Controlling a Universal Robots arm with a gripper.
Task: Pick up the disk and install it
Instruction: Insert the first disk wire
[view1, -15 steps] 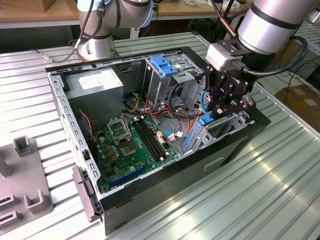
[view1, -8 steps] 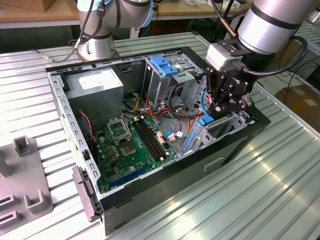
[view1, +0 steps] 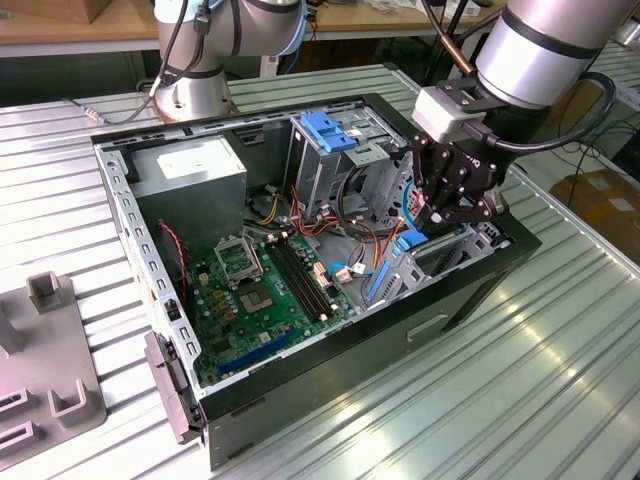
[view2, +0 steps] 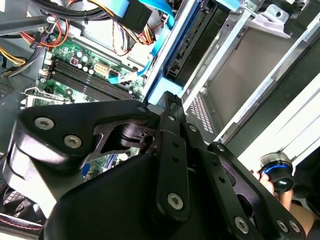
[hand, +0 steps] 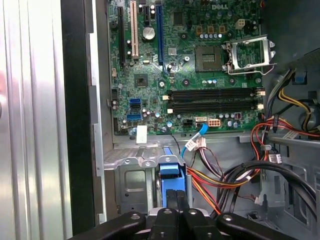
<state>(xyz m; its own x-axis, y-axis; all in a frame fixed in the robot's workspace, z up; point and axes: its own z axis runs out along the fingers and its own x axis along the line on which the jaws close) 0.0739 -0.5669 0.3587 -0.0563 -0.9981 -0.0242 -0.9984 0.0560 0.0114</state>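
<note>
1. You have the black gripper (view1: 441, 214) reaching down into the open black computer case (view1: 470, 300), which sits on the ribbed silver metal desk (view1: 520, 400).
2. The jaws are clenched together. In both wrist views, the gripper (hand: 176, 202) (view2: 168, 107) has its tips at the blue-railed edge of the flat silver-grey disk (hand: 172, 175) (view2: 165, 65).
3. You cannot tell whether the tips press on it.
4. The disk (view1: 408, 243) stands on edge in the grey metal drive cage (hand: 131, 172), at the case corner toward the exterior view's right.
5. The green motherboard (view1: 260, 290) lies just beside the cage, and red, yellow and black cables (hand: 225, 177) run near it.
</note>
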